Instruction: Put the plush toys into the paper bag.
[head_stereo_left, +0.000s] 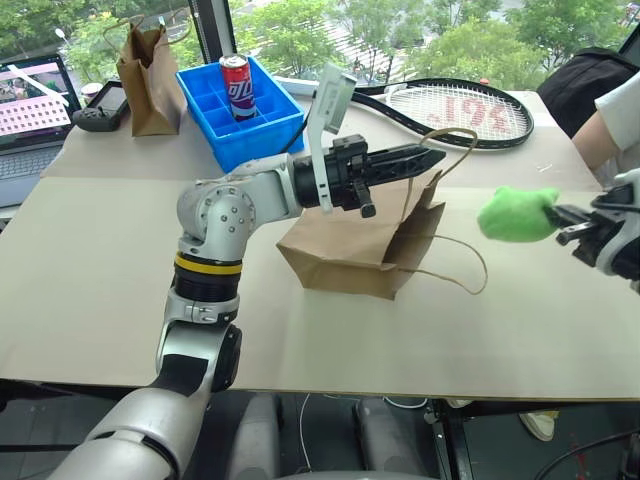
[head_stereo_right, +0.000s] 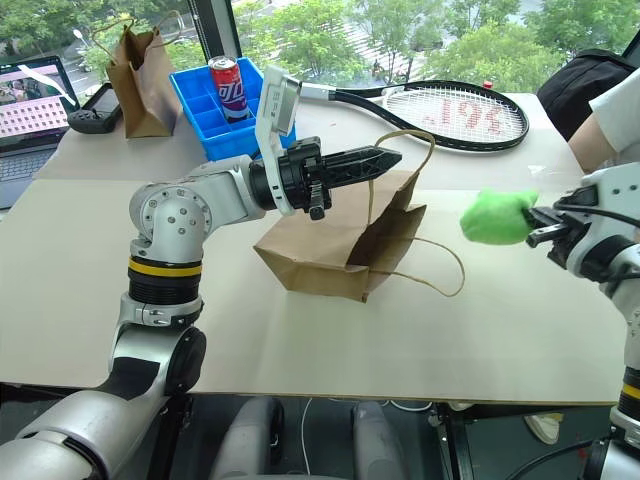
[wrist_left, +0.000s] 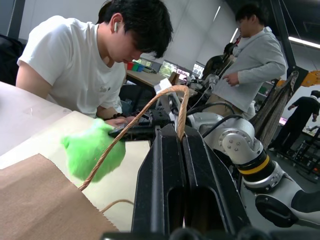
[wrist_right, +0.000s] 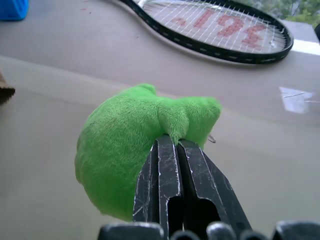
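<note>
The brown paper bag (head_stereo_left: 345, 250) lies mid-table with its mouth facing right. My left gripper (head_stereo_left: 438, 152) is shut on the bag's upper twine handle (head_stereo_left: 447, 135) and holds that side of the mouth lifted. The other handle (head_stereo_left: 470, 265) trails on the table. A fuzzy lime-green plush toy (head_stereo_left: 517, 213) hangs in the air to the right of the bag's mouth, apart from it. My right gripper (head_stereo_left: 556, 214) is shut on a pinch of its fur, as the right wrist view shows (wrist_right: 172, 142).
A tennis racket (head_stereo_left: 460, 110) lies behind the bag. At the back left stand a blue crate (head_stereo_left: 262, 128) with a soda can (head_stereo_left: 237, 85), a darker crumpled bag (head_stereo_left: 150, 75), a controller (head_stereo_left: 100, 108) and a laptop (head_stereo_left: 30, 120). A person (head_stereo_left: 615, 115) sits at the far right edge.
</note>
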